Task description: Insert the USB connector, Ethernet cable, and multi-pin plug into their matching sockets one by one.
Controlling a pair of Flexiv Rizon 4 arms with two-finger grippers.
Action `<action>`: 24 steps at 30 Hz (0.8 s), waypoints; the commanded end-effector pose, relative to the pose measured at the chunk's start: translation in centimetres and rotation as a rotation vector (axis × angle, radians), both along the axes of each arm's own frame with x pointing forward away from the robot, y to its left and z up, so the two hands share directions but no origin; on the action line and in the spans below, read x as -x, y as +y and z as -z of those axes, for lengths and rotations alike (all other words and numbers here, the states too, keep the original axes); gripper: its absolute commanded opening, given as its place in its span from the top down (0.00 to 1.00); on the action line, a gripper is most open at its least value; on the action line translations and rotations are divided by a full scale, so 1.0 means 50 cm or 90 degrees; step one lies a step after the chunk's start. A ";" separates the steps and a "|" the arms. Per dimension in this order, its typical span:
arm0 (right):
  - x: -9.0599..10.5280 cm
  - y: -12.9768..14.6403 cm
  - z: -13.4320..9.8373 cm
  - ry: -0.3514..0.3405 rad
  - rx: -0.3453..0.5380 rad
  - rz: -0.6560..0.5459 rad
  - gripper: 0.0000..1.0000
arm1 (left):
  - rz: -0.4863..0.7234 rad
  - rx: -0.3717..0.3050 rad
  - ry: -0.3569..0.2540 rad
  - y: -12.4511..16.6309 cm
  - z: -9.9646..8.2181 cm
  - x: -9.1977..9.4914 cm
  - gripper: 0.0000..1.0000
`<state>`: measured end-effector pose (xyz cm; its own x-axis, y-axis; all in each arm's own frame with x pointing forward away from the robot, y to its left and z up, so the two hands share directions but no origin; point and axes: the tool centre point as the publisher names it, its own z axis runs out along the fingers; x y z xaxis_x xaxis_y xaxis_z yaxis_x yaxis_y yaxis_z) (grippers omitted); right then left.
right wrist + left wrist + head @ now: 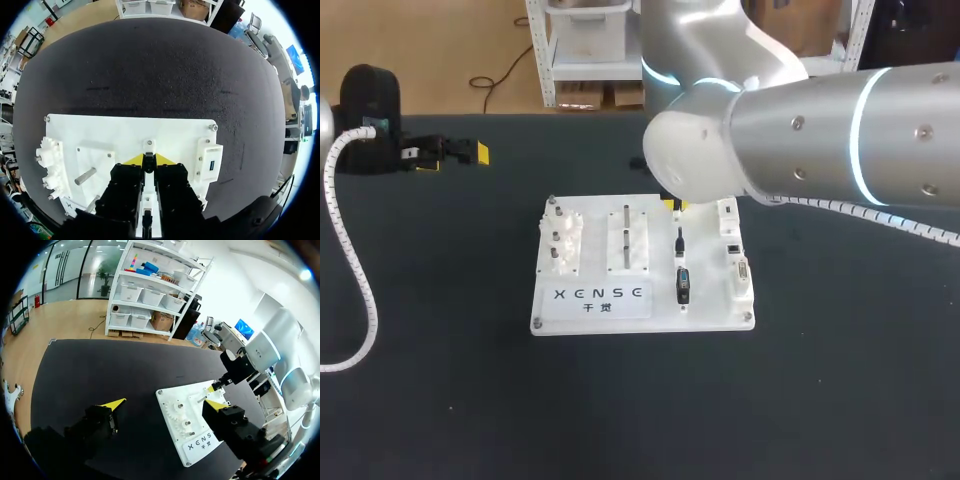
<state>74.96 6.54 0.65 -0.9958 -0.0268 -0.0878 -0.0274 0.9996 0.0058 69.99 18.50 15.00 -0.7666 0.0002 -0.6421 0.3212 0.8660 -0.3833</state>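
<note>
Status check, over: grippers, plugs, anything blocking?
Left gripper open, left of the board. Right gripper down at the plug row's far end, grip unclear. Black plug seated mid-row. Sockets unobstructed.

One printed mark noted: dark lettering on the front strip of the white board, toward the left half in the head view. Two rows: the upper of five widely spaced capital letters, the lower of two smaller characters centred beneath. Same mark visible in the left wrist view, skewed, on the board edge next to the white gears; lower row visible there too. Wording not transcribed.
</note>
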 end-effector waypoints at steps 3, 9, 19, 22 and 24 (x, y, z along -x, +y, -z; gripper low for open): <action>0.011 -0.010 -0.002 -0.012 -0.002 0.000 1.00 | 0.000 0.000 0.000 0.000 0.000 0.000 0.00; 0.013 -0.010 -0.006 -0.019 -0.001 -0.003 1.00 | 0.000 0.000 0.000 0.000 0.000 0.000 0.00; 0.012 -0.011 -0.034 -0.043 -0.009 -0.004 1.00 | 0.000 0.000 0.000 0.000 0.000 0.000 0.00; 0.009 -0.009 -0.053 -0.056 -0.014 -0.001 1.00 | 0.000 0.000 0.000 0.000 0.000 0.000 0.00; 0.007 -0.012 -0.068 -0.065 -0.021 0.003 1.00 | 0.000 0.000 0.000 0.000 0.000 0.000 0.00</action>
<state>75.56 6.67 3.19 -0.9866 -0.0233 -0.1618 -0.0282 0.9992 0.0281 69.99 18.50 15.00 -0.7666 0.0002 -0.6422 0.3213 0.8660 -0.3833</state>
